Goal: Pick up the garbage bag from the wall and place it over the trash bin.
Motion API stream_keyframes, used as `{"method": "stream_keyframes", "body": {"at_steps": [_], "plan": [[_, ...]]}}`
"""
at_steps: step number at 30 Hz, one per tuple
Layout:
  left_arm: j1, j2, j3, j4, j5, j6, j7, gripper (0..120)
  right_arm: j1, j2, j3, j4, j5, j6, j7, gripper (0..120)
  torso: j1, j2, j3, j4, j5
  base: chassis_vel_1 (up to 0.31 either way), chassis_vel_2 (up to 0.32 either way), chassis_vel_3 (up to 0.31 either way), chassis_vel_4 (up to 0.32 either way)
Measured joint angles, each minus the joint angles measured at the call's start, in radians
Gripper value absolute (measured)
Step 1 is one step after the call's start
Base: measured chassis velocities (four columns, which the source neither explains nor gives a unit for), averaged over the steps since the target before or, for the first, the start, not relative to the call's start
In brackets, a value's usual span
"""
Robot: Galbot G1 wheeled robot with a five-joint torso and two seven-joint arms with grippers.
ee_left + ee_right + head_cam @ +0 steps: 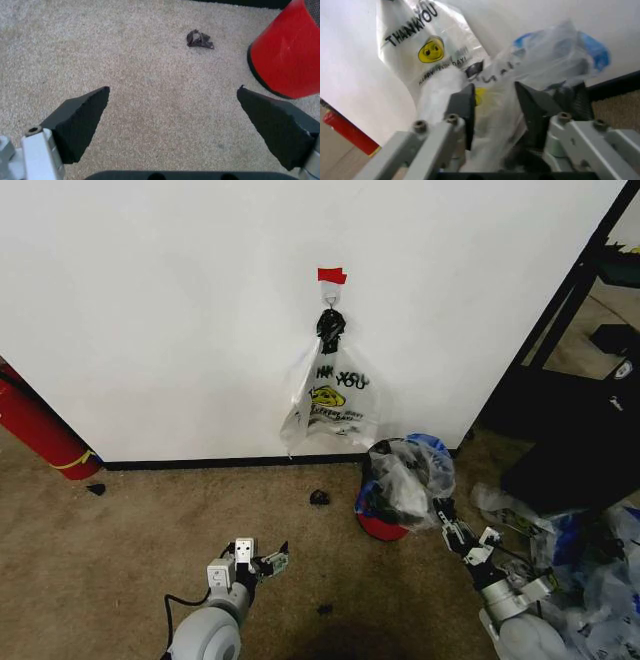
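While the wall (pixel 180 310) fills the background, the trash bin (pixel 383 522) sits just ahead of the right gripper (pixel 446 516), whose fingers are opening at the garbage bag (pixel 410 475) draped over it. Left gripper (pixel 268 562) hangs spread wide over carpet (pixel 120 550).

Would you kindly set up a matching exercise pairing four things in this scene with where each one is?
Things:
1. smiley bag
2. trash bin
3. left gripper
4. red tape

Places:
A. stuck to the wall above the hook
B. over bare carpet, open
C. hanging from the hook
D. on the floor, plastic bag draped on it

Pairs: 1-C, 2-D, 3-B, 4-A
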Motion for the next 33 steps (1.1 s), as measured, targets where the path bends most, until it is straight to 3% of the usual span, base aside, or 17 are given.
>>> {"method": "stream_keyframes", "body": {"at_steps": [4,10,12,18,22,27,31,33], "plan": [[0.001,-0.005,0.001,0.005,0.003,-0.002,-0.003,100,-0.003,-0.011,-0.006,0.048,-0.021,-0.024,0.087,45,0.0,0.0,0.0,0.0,0.0,0.0,0.0,0.0,0.0],[-0.005,-0.003,0.007,0.01,0.004,-0.002,-0.008,100,0.047,-0.003,-0.027,0.113,-0.09,-0.123,0.376,70,0.0,0.0,0.0,0.0002,0.0001,0.0,0.0,0.0,0.0],[-0.005,-0.002,0.007,0.01,0.004,-0.002,-0.008,100,0.047,-0.003,-0.028,0.126,-0.096,-0.138,0.408,73,0.0,0.0,0.0,0.0001,0.0001,0.0,0.0,0.0,0.0],[-0.001,0.014,-0.005,0.009,0.004,-0.011,-0.013,100,-0.017,-0.068,-0.024,0.33,-0.131,-0.364,0.689,49,0.0,0.0,0.0,-0.0001,0.0,0.0,0.0,0.0,0.0],[-0.002,0.016,-0.004,0.013,0.004,-0.013,-0.015,100,-0.028,-0.112,-0.021,0.413,-0.125,-0.441,0.76,40,0.0,0.0,0.0,0.0,0.0001,0.0,0.0,0.0,0.0],[-0.011,0.015,0.0,0.022,0.003,-0.014,-0.015,100,0.011,-0.146,-0.013,0.488,-0.089,-0.533,0.866,55,0.0,0.0,0.0,0.0,-0.0002,0.0,0.0,0.0,0.0],[-0.024,0.012,0.019,0.041,0.003,-0.015,-0.015,100,0.099,-0.124,-0.019,0.448,-0.067,-0.621,0.932,73,0.0,0.0,0.0,0.0004,0.0004,0.0,0.0,0.0,0.0],[-0.032,0.014,0.028,0.046,0.002,-0.015,-0.014,100,0.112,-0.116,-0.016,0.433,-0.059,-0.652,0.943,77,0.0,0.0,0.0,0.0005,0.0004,0.0,0.0,0.0,0.0]]}}
